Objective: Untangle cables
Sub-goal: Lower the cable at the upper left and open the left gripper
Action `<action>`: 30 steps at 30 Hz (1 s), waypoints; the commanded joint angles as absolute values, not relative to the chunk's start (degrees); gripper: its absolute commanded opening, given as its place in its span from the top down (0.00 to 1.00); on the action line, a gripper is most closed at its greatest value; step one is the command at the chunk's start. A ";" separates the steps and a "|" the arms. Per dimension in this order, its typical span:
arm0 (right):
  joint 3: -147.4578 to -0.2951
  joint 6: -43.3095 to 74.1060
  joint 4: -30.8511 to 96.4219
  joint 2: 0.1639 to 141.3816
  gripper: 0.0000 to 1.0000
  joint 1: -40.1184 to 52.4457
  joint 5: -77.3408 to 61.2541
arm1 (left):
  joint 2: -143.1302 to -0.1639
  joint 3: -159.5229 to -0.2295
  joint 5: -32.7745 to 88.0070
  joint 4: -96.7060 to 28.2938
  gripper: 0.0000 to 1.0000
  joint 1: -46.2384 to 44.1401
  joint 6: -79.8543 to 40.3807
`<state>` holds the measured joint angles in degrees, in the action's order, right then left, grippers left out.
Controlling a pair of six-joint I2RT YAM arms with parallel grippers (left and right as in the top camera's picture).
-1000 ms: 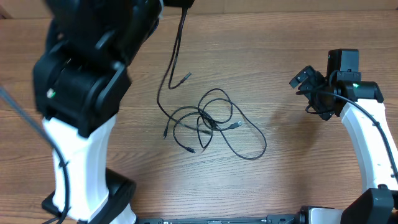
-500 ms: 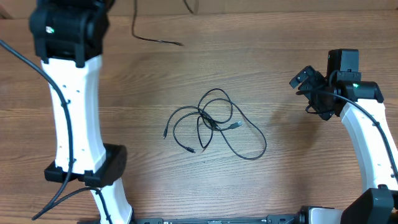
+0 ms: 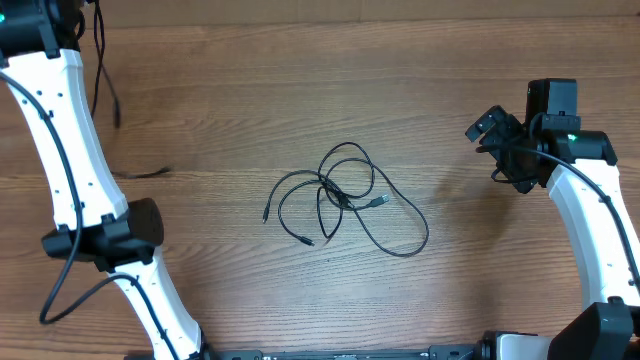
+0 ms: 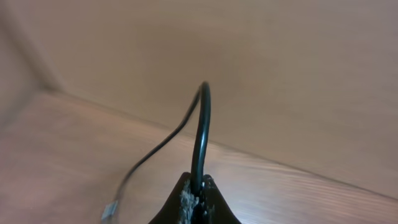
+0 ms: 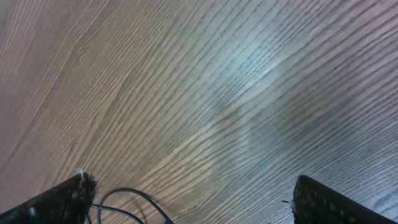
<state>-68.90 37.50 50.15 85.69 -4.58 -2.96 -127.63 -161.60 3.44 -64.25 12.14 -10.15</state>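
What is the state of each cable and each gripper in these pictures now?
left gripper: shut on the single cable.
single cable: pinched in the left gripper, apart from the pile, free end trailing loose.
cable pile: tangled, lying on the table, touched by no gripper.
right gripper: open, holding nothing.

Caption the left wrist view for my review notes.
Left end effector pinches one thin black cable above the wooden table.

text: none legible | labels: none | brands: none | numbers: none
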 commanded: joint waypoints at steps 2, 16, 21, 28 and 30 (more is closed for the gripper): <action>-68.97 37.41 49.84 84.88 0.00 -4.95 -2.44 | -128.38 -162.08 23.62 -56.66 0.96 11.49 -10.41; -68.97 37.41 49.84 84.88 0.00 -4.95 -2.46 | -129.82 -162.04 15.79 -43.07 0.96 3.64 -25.28; -68.97 37.41 49.84 84.88 0.00 -4.95 -2.44 | -133.03 -161.99 12.67 -43.70 0.96 4.58 -20.12; -68.97 37.41 49.84 84.88 0.00 -4.95 -2.46 | -138.67 -161.99 0.27 -48.07 0.96 10.04 -9.80; -68.97 37.41 49.82 84.88 0.00 -4.95 -2.46 | -140.73 -161.99 -5.58 -49.67 0.96 12.91 -3.77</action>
